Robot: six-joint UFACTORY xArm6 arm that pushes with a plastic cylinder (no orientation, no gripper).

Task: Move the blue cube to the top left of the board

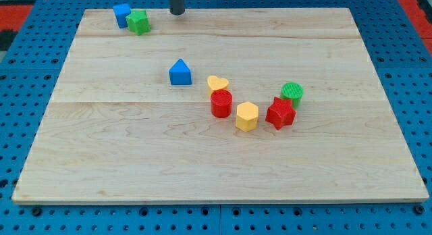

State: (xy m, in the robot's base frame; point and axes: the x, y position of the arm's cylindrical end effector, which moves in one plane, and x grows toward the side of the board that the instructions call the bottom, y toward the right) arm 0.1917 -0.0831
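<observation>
The blue cube sits near the top left corner of the wooden board, touching a green star-shaped block on its right. My tip is at the view's top edge of the board, to the right of the green block and apart from it. A blue triangular block lies below my tip, left of the board's middle.
A yellow heart, a red cylinder, a yellow hexagon, a red star-shaped block and a green cylinder form a curved row right of the middle. Blue pegboard surrounds the board.
</observation>
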